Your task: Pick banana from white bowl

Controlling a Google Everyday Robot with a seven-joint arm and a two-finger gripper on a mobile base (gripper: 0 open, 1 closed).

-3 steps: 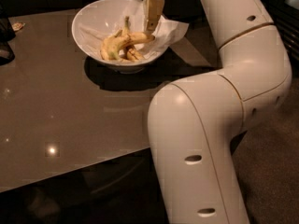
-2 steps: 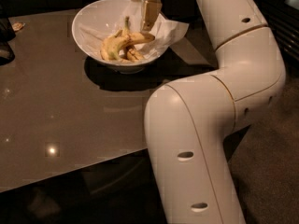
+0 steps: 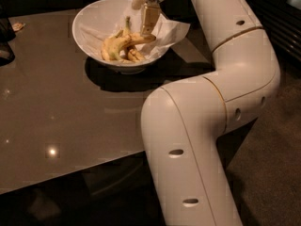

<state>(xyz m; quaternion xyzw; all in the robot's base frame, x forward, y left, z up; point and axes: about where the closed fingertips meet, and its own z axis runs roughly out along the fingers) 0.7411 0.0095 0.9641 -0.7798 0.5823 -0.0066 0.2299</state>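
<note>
The white bowl [image 3: 89, 19] stands at the far side of the dark table [image 3: 61, 121], lined with crumpled white paper [image 3: 171, 29] that hangs over its right rim. Several bananas lie in it. The long curved banana [image 3: 123, 42] lies across the pile, its thin stem [image 3: 128, 23] pointing up. My gripper [image 3: 146, 32] reaches down from the top edge into the right side of the bowl, and its tip meets the right end of that banana. The gripper is part open and does not hold the banana.
My white arm [image 3: 188, 140] bends in a large elbow over the table's right front corner. A dark object [image 3: 4, 39] sits at the left edge, with a small scrap [image 3: 18, 26] behind it. Floor lies to the right of the table.
The arm and gripper have shifted slightly left and down into the bowl. The bananas lie about as before.
</note>
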